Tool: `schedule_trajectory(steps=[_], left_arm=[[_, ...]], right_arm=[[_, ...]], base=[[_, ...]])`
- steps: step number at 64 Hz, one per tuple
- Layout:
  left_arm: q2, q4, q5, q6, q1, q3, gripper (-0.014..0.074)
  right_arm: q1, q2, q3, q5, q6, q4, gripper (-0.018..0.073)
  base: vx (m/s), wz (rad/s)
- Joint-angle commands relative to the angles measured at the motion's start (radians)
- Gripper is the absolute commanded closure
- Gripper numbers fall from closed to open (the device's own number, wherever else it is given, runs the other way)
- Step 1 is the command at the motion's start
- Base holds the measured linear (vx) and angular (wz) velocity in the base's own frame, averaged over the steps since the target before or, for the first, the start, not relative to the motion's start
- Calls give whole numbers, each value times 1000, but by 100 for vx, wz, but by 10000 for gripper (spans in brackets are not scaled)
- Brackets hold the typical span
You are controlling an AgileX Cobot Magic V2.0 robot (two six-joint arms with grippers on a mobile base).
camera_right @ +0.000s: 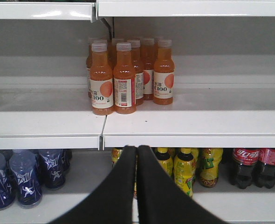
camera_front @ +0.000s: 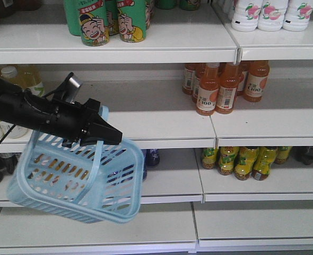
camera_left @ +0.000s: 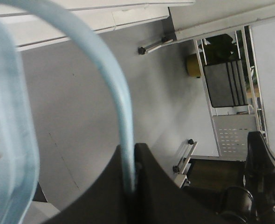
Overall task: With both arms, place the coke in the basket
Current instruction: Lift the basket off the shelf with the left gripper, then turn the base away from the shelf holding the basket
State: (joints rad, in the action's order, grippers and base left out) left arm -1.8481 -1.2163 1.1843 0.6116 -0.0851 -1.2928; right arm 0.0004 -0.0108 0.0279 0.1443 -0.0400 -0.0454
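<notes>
Basket (camera_front: pixel 50 178) tilted, long axis seemingly down-right, clamped by left gripper (camera_front: pixel 114 139); right gripper (camera_right: pixel 136 156) closed, empty.

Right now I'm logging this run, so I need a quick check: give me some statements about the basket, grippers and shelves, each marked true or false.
1. The left gripper is shut on the basket's handle. True.
2. The basket stands on a shelf. False: it hangs tilted from the left gripper, in front of the shelves.
3. The right gripper is open. False: its fingers are together, with nothing between them.
4. Orange bottles stand one shelf above the yellow bottles. True.
</notes>
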Motion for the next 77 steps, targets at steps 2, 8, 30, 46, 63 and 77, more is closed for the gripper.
schedule_trajectory(steps=[2, 8, 30, 46, 63, 77], left_arm=[[90, -105, 61, 39, -33, 54, 604], [119, -143, 61, 92, -56, 151, 604], [193, -355, 61, 315, -68, 459, 604], [193, -395, 61, 310, -68, 521, 604], [193, -402, 61, 314, -68, 547, 604], [193, -408, 61, 310, -68, 547, 604]], right_arm=[[0, -18, 11, -77, 4, -10, 568], [0, -18, 11, -77, 4, -10, 568], [0, -18, 11, -77, 4, -10, 568], [0, -18, 11, -77, 4, -10, 568], [0, -18, 11, -78, 4, -10, 568], [0, -18, 11, -78, 4, -10, 568]], base=[[0, 0], [0, 0], [0, 0], [0, 0], [0, 0], [0, 0]])
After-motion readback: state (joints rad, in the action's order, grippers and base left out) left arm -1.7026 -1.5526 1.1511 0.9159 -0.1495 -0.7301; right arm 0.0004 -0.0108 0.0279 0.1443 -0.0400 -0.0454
